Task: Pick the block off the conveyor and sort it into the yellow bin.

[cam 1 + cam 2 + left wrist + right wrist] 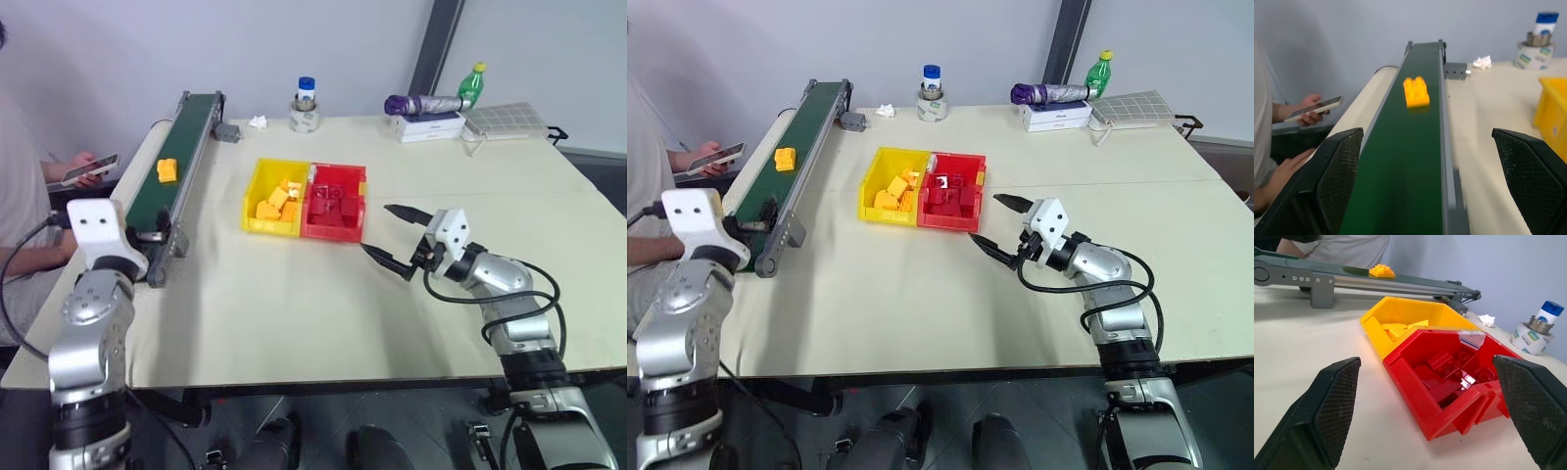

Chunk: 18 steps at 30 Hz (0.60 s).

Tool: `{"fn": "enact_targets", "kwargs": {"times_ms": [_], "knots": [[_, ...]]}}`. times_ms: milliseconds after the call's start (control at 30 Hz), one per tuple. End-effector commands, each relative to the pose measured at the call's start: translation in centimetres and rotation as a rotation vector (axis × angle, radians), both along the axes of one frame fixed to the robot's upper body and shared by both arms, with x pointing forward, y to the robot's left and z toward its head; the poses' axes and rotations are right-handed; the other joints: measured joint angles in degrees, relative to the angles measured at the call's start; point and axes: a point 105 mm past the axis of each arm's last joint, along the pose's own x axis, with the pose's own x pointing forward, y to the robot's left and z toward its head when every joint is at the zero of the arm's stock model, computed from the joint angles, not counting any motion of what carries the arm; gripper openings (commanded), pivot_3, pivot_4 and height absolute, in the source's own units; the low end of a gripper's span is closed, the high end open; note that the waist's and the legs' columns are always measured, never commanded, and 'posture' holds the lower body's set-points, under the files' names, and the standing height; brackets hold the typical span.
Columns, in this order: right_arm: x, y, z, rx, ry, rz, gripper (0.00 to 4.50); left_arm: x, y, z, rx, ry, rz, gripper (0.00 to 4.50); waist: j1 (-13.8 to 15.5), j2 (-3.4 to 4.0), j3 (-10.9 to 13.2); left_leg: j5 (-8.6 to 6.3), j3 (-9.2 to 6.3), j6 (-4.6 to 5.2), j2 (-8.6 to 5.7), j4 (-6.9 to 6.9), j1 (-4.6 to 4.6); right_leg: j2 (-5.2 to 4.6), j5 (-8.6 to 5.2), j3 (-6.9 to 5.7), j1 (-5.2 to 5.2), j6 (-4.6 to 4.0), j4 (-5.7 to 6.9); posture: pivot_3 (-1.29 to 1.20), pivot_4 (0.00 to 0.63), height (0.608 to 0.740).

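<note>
Block [168, 169], small and orange-yellow, lying flat on the dark green belt of the conveyor [147, 201], about halfway along, studs up. Nothing on the belt between block and left gripper [1425, 181]. Left gripper low over the near end of the belt, pointing along it at the block, fingers [1339, 171] spread wide, one out past each grey rail, holding nothing. Still well short of the block.

Yellow bin [257, 184] on the table [294, 313], just past the conveyor's rail, already with several orange-yellow bricks inside. Joined on its right side to a red bin [355, 206] full of red bricks. Bare tabletop between belt and yellow bin.

Right gripper [390, 238] just beside the near corner of the red bin, pointing at it, fingers spread wide, empty, not touching the bin.

Small grey motor box [227, 132] at the far end of the conveyor, a crumpled white scrap [258, 121] near it. Farther back: a roll of tape [305, 119] with a blue-capped bottle [307, 92] standing in it, a folded purple umbrella [423, 104] on a white box [427, 127], a green bottle [472, 85], a white grid tray [506, 119].

Person's hand [86, 172] on the other side of the conveyor, holding a phone [90, 166], well away from the block.
</note>
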Motion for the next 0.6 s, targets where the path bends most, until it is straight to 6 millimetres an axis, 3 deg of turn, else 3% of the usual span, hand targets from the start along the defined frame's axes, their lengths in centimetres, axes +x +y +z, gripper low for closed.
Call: {"fn": "enact_targets", "kwargs": {"times_ms": [33, 233, 600], "knots": [[-0.4, 0.2, 1.3, 0.001, -0.054, 0.004, 4.5, 1.5, 0.7, 0.5, 0.004, 0.031, 0.046, 4.45, 0.0, 0.0, 0.0, 0.0, 0.0, 0.0, 0.0, 0.0, -0.01, 0.01, 0.01, 0.0, 0.0, 0.01, 0.0, 0.0, 0.15, 0.74], [-0.5, 0.1, 1.2, 0.008, -0.055, -0.007, 4.5, 4.1, 1.6, 0.9, -0.015, 0.071, 0.079, 4.45, -0.2, -0.02, 0.0, 0.02, -0.01, -0.02, 0.0, 0.0, -0.02, 0.02, 0.03, -0.01, 0.1, 0.05, 0.05, 0.0, 0.15, 0.74], [-0.6, 0.2, 1.1, 0.013, -0.057, -0.015, 4.5, 6.2, 3.5, 1.4, -0.044, 0.107, 0.112, 4.45, -0.3, -0.04, 0.0, 0.03, -0.01, -0.02, -0.01, 0.05, -0.02, 0.02, 0.04, -0.01, 0.12, 0.07, 0.07, 0.0, 0.15, 0.74]]}}
